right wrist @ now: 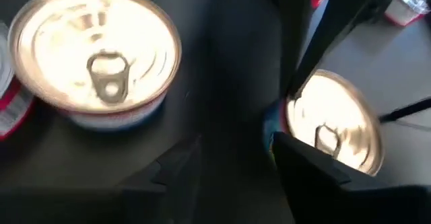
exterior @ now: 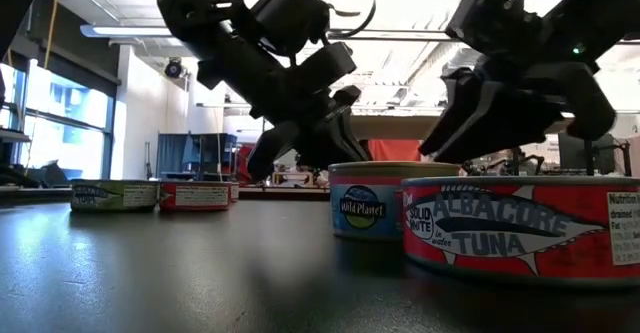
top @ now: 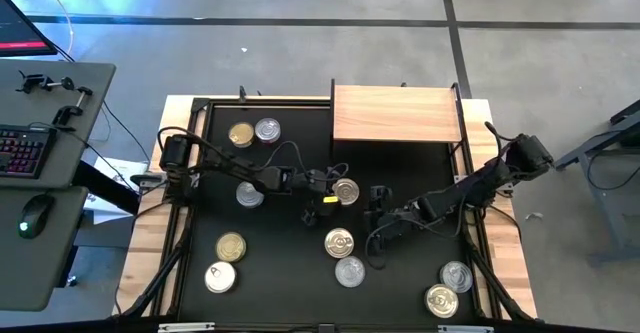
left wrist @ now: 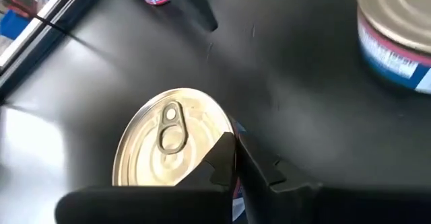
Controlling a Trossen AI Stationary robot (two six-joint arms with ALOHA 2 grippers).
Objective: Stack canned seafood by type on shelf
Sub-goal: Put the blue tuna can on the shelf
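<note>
On the black counter [top: 300,273], the left gripper [top: 325,195] sits near the middle, right beside a gold-topped tin [top: 346,191]; in the left wrist view its 2 fingers [left wrist: 225,158] are pressed together with nothing between them, their tips at the rim of that tin [left wrist: 172,140]. The right gripper [top: 378,198] reaches in from the other side, just beside the same tin, and its fingers [right wrist: 306,167] stand apart in the right wrist view, 1 of them over the edge of a gold lid [right wrist: 333,120], without clamping anything. The shelf [top: 396,114], a light-wood board on a black frame, stands at the far edge of the counter with no tins on it. The other cans lie spread over the counter: a gold and a silver pair [top: 253,131] near the far left, 1 silver tin [top: 249,194] under the left arm, 2 tins [top: 226,262] at the near left, 2 tins [top: 344,256] near the middle front, and 2 tins [top: 448,289] at the near right corner. From counter height, a red albacore tuna can [exterior: 520,231] stands closest, touching a blue-labelled can [exterior: 368,201] behind it.
</note>
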